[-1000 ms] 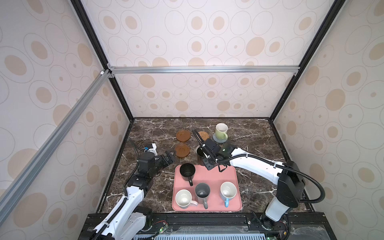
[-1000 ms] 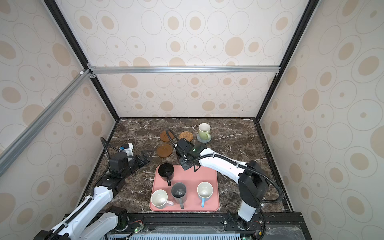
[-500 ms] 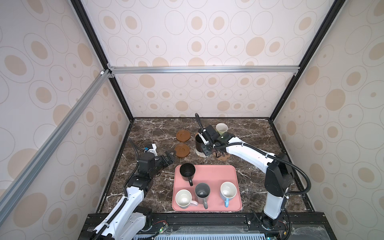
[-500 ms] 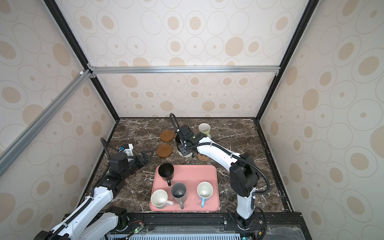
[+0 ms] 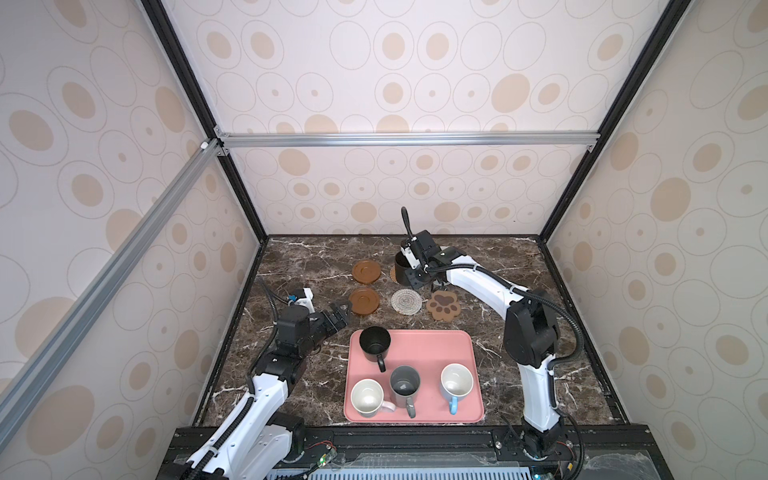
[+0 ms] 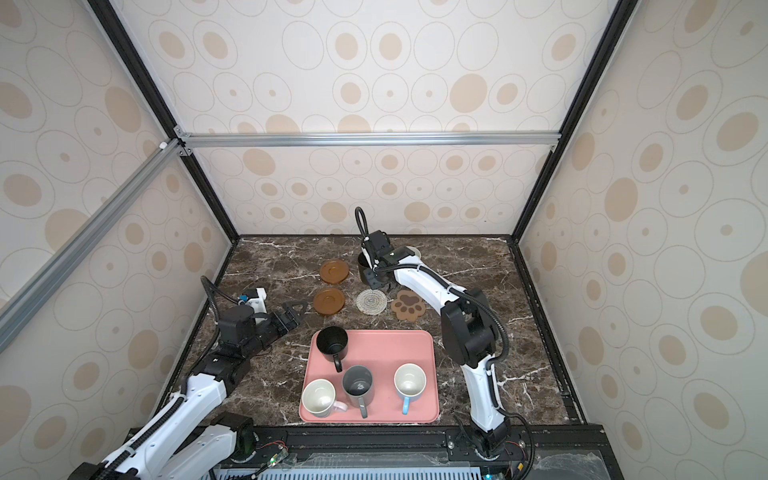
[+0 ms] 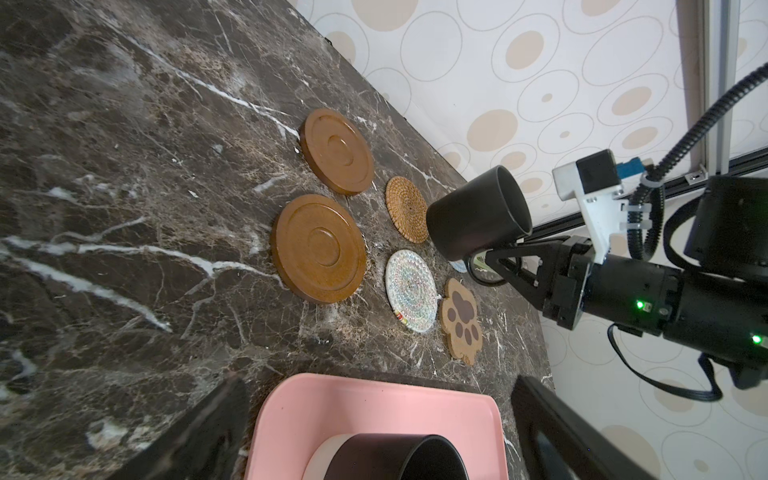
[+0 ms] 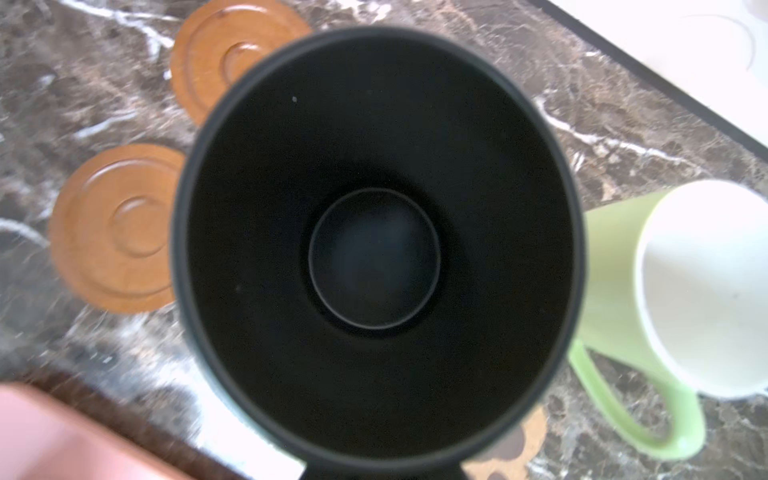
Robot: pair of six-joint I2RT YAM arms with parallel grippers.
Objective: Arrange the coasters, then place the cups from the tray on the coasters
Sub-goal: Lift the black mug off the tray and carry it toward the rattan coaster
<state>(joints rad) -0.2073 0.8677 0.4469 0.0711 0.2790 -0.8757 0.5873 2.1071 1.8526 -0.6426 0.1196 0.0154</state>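
Coasters lay in two rows on the marble table. A light green mug stood at the back, seemingly on one of them. The right jaws, closed on the handle of a black mug, held it over the rattan coaster. Four mugs stood on the pink tray, not yet moved. The left jaws hung wide open and empty.

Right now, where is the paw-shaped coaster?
In a top view the paw coaster sits right of the whitish woven coaster, just beyond the pink tray.
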